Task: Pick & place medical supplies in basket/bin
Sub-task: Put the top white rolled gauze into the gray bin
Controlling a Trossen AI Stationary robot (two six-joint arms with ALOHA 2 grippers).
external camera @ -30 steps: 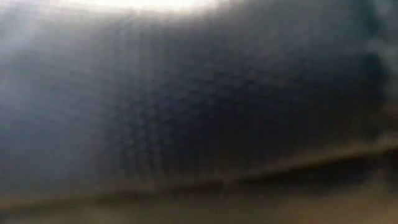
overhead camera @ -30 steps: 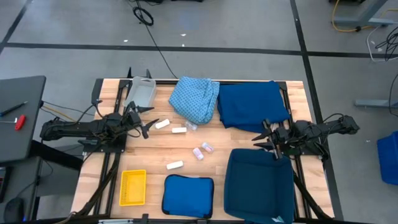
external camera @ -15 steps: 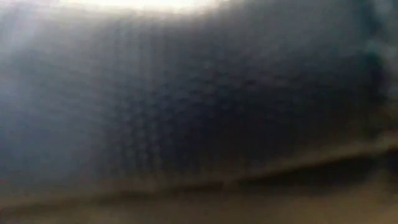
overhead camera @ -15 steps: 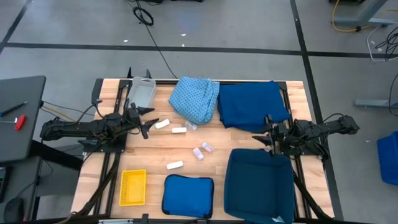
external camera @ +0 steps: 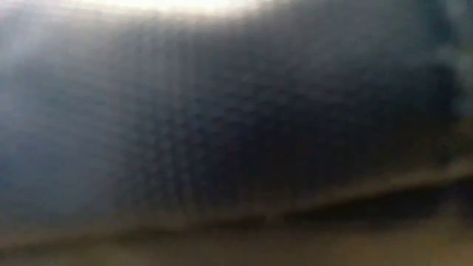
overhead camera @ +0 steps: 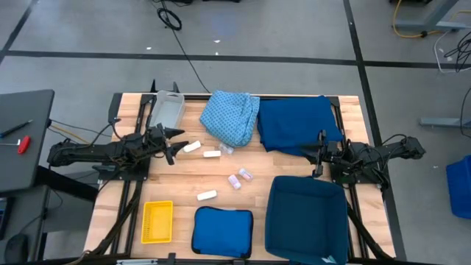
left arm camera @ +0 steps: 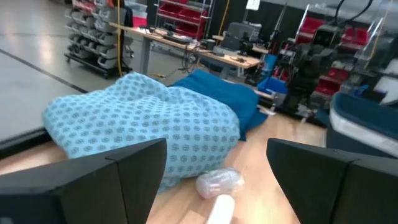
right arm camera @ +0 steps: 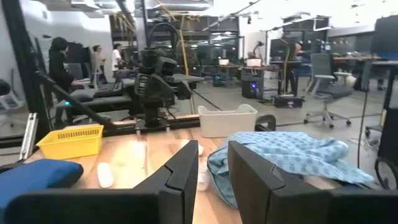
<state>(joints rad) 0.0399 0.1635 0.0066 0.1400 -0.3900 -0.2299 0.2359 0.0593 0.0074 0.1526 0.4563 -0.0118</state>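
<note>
Packets (overhead camera: pixel 211 154) seemingly loose on table (overhead camera: pixel 280 165)

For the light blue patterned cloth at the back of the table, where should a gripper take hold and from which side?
Probably from above, pinching a raised fold near the middle of the light blue patterned cloth. It lies bunched in a soft mound, as the left wrist view shows, so folds stand up to pinch. Its right edge meets the dark blue cloth, so grip away from that side.
</note>
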